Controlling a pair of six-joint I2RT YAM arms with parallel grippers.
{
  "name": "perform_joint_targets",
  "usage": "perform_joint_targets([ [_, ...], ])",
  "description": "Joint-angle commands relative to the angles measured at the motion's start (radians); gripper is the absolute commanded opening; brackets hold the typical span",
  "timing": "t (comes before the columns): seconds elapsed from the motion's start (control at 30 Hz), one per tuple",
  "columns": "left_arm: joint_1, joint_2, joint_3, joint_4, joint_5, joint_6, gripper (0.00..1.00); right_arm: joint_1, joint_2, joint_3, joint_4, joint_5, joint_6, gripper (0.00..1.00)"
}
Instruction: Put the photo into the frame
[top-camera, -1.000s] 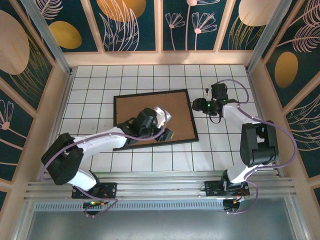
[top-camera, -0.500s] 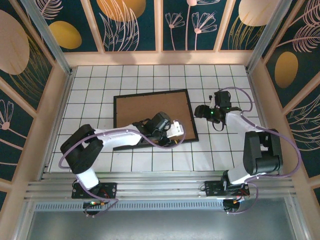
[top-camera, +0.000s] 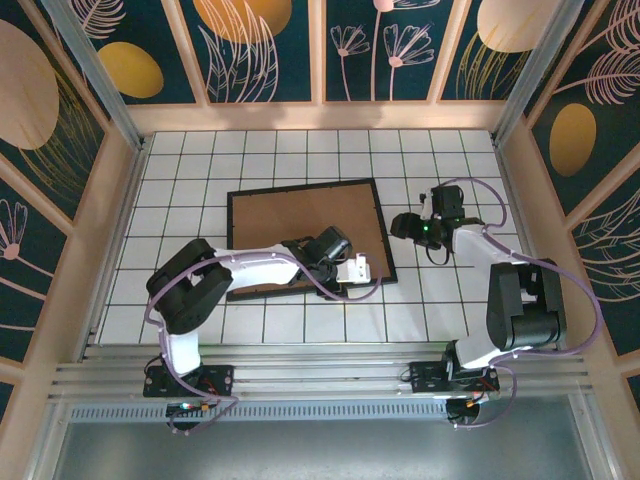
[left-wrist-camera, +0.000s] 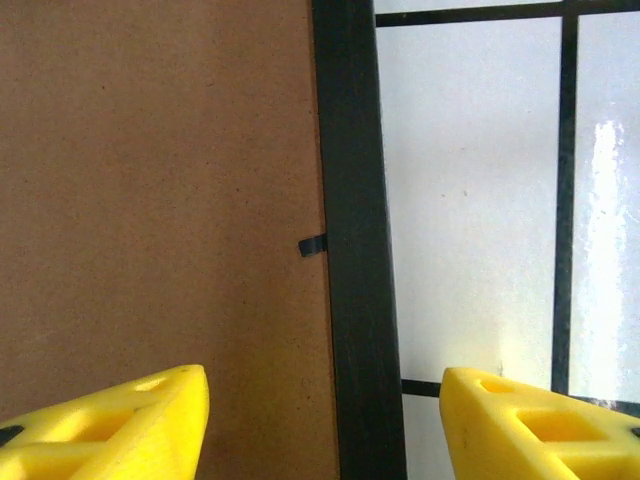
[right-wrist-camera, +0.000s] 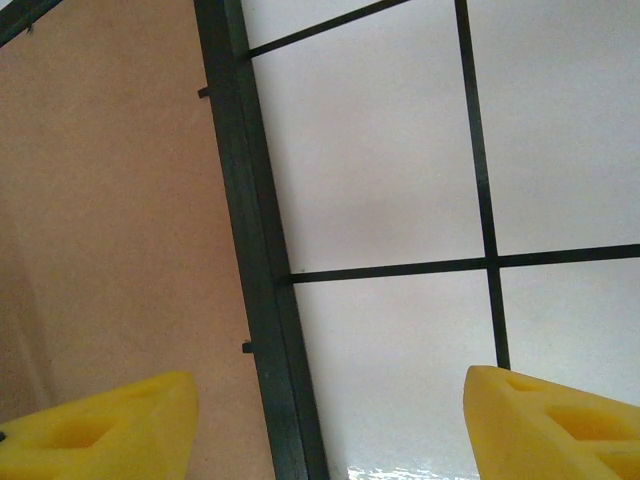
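The floor (top-camera: 440, 300) is of white square tiles with dark joints (it shines a little in the wrist views). Around it stand dark teal wall panels (top-camera: 350, 50) with pale flowers and golden ovals, framed by light wooden strips (top-camera: 320, 115). A grey metal rail (top-camera: 320, 375) runs along the near edge.

Black frame (left-wrist-camera: 350, 150), plain brown backing board (left-wrist-camera: 150, 180), white black-gridded table (left-wrist-camera: 470, 200), yellow jaws.
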Motion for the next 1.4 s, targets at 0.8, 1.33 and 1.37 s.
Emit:
perform_joint_targets([
  [0.8, -0.006, 0.028, 0.013, -0.026, 0.004, 0.026, 0.31, -0.011, 0.014, -0.033, 0.003, -0.038, -0.001, 0.67],
  [1.33, -0.005, -0.012, 0.001, 0.026, -0.019, -0.062, 0.11, -0.009, -0.015, -0.088, -0.014, -0.147, 0.025, 0.66],
  [1.37, -0.006, -0.016, -0.001, 0.031, -0.018, -0.07, 0.11, -0.009, -0.016, -0.094, -0.014, -0.157, 0.027, 0.66],
])
